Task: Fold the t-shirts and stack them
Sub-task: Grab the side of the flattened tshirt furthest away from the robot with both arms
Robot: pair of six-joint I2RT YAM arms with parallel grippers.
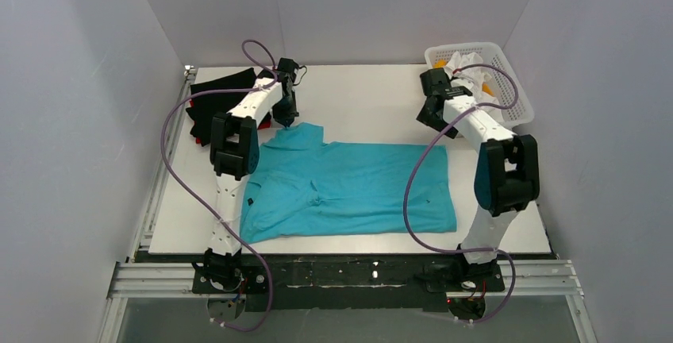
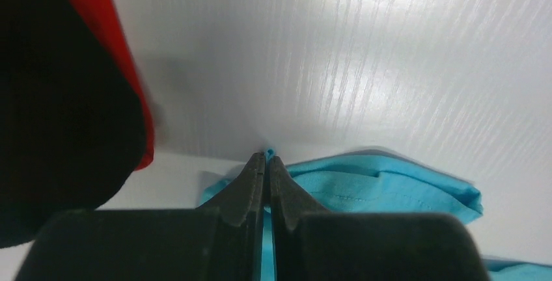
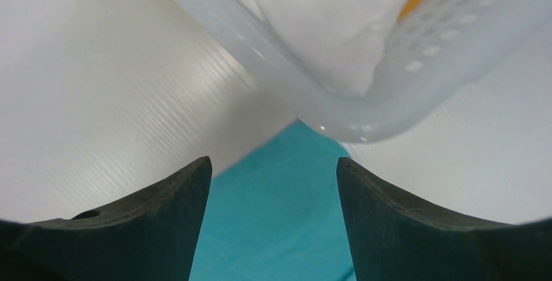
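Note:
A turquoise t-shirt (image 1: 349, 188) lies spread flat in the middle of the white table. My left gripper (image 1: 286, 123) is at its far left corner, shut on a pinch of the turquoise fabric (image 2: 390, 190); a thin fold shows between the closed tips of my left gripper (image 2: 267, 157). A folded black t-shirt (image 1: 222, 101) lies at the far left on top of a red one (image 1: 196, 140); both fill the left of the left wrist view, black (image 2: 58, 131) over red (image 2: 117, 47). My right gripper (image 1: 441, 127) hovers open above the shirt's far right corner (image 3: 273, 216), fingers apart and empty (image 3: 273, 164).
A white mesh basket (image 1: 480, 73) stands at the far right corner of the table, holding white cloth (image 3: 325, 21) and something orange. Its rim (image 3: 364, 99) is close in front of my right gripper. Grey walls enclose the table on three sides.

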